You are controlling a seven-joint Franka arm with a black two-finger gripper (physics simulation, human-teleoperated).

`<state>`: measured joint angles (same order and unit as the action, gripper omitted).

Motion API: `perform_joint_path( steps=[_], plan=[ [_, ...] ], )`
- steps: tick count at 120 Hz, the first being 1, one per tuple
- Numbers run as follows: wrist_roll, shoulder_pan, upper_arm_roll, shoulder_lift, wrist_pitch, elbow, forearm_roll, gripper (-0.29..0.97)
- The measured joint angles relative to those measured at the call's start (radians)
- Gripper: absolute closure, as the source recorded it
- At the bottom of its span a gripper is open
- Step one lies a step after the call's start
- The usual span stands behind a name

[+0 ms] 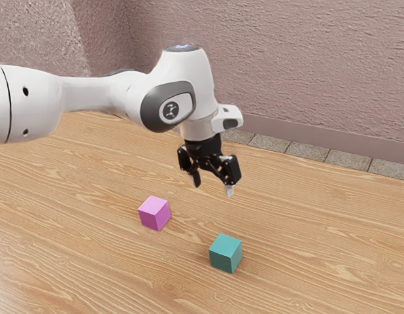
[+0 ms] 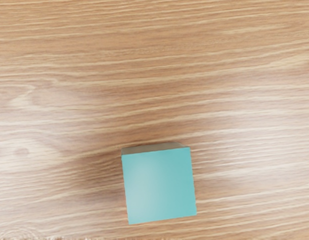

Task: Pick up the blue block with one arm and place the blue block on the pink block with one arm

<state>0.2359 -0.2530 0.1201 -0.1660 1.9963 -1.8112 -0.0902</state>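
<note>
The blue block (image 1: pixel 225 253), teal in colour, rests on the wooden table toward the front. In the wrist view the same blue block (image 2: pixel 158 184) lies flat under my hand on the wood grain. A pink block (image 1: pixel 154 212) stands on the table a short way to the exterior view's left of it, and the two do not touch. My gripper (image 1: pixel 214 184) hangs in the air above and behind both blocks, open, with nothing between its fingers.
The wooden table (image 1: pixel 319 222) stretches wide around the blocks. A stone-tile strip (image 1: pixel 319 154) and a rough wall (image 1: pixel 306 59) run along the far edge. My white arm (image 1: pixel 91 98) comes in from the exterior view's left.
</note>
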Motion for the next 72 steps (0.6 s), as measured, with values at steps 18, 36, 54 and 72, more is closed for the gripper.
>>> perform_joint_path(
  steps=[18,36,54,72],
  plan=[
    [0.036,-0.005,0.001,-0.001,0.011,-0.048,-0.003,0.01],
    [0.062,-0.005,0.001,-0.015,0.069,-0.124,-0.001,0.0],
    [0.066,-0.004,0.001,-0.047,0.143,-0.161,0.0,0.0],
    [0.072,-0.017,0.001,-0.081,0.2,-0.166,-0.005,0.01]
  ],
)
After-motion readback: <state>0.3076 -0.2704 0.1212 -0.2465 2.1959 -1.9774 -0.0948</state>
